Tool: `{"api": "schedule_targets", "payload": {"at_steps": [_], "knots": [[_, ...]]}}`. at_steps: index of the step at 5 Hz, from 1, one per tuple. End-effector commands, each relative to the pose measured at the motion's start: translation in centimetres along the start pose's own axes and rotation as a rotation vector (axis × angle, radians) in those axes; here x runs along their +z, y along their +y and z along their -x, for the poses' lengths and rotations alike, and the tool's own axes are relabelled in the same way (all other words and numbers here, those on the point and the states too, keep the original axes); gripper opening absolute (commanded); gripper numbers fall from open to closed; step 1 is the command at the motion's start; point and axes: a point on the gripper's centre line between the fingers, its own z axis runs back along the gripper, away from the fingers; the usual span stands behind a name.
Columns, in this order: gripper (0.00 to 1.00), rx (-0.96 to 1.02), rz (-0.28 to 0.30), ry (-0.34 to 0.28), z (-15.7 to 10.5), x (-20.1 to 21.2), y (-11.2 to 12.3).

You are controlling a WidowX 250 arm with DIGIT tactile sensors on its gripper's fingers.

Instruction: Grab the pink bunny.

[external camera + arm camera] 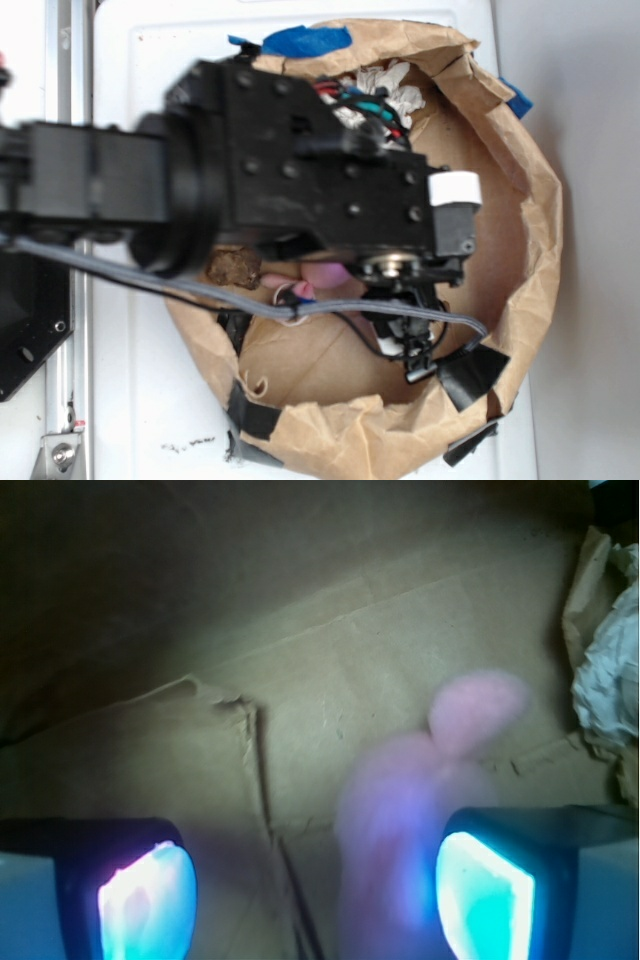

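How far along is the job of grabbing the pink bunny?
Done: the gripper is down inside the paper bag, at the pink bunny. Now: the bunny, blurred, lies between the open fingers, close to one pad. Left: closing on it and lifting.

Claw [315, 890] spread wide over creased brown paper floor [330, 670]; bare floor ahead. Blurred soft pink plush bunny [420, 780] just inside right finger [485, 890], crowding that side. Crumpled white paper ball [610, 670] at right edge, near bunny. Raised brown paper bag wall [535, 230] rings all sides. Small brown lump [233, 267] near left wall.
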Motion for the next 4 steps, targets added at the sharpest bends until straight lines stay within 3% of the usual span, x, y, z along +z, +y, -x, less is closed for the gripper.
{"api": "schedule_targets", "payload": {"at_steps": [1, 2, 4], "knots": [[1.00, -0.014, -0.025, -0.030, -1.3, -0.7, -1.5], [1.00, -0.012, -0.043, -0.038, -1.2, -1.0, -1.7], [1.00, -0.032, 0.024, -0.038, 0.2, 1.7, -0.3]]}}
